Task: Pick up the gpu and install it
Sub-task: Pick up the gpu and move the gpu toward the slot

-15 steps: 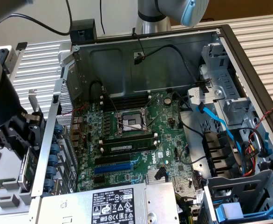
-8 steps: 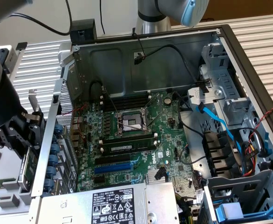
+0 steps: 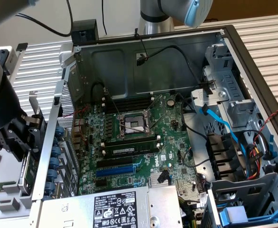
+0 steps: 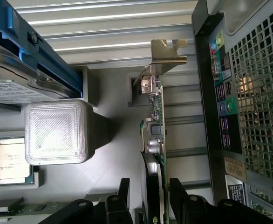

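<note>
The gpu [image 4: 158, 140] stands on edge outside the computer case, its green board and black shroud seen edge-on and its brass-coloured end bracket [image 4: 167, 56] pointing away from the wrist. My gripper [image 4: 150, 189] straddles the card with one black finger [image 4: 123, 191] on each side and a gap showing on the shroud side, so it is open. In the exterior view the gripper [image 3: 27, 137] hangs at the exterior view's left, just outside the case wall, over the gpu [image 3: 30, 173]. The green motherboard [image 3: 129, 156] lies inside the case with a blue slot [image 3: 115, 171].
The case's perforated rear panel [image 4: 248, 116] stands close beside the card. A translucent block [image 4: 57, 133], a processor chip [image 4: 10, 161] and a blue-railed drive [image 4: 15, 65] lie on the other side. Inside the case are a power supply [image 3: 115, 209], cables and a drive cage [image 3: 253, 199].
</note>
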Robot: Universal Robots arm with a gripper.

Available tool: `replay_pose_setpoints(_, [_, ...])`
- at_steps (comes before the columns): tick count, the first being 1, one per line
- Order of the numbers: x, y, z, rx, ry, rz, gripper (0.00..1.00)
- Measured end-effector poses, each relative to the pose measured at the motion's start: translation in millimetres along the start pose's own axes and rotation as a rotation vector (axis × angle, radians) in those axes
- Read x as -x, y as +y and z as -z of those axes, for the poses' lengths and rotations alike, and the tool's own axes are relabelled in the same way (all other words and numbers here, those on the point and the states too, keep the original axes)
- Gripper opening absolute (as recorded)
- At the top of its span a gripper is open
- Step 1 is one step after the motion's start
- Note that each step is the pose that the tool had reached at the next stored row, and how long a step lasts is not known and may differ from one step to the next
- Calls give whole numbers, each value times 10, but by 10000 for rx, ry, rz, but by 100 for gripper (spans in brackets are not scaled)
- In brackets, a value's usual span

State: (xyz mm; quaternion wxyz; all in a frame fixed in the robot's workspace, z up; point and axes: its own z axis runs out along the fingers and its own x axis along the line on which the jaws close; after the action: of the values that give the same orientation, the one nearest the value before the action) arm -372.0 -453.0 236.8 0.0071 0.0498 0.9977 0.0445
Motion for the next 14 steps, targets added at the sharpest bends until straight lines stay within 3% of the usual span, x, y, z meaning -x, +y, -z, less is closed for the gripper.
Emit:
replay_pose_setpoints(6, [1, -2, -18, -66, -4, 2, 47])
replay_pose_setpoints(9, [0, -2, -18, -67, -6, 2, 47])
replay_pose_setpoints(14, [1, -1, -22, -60, -77, 8, 47])
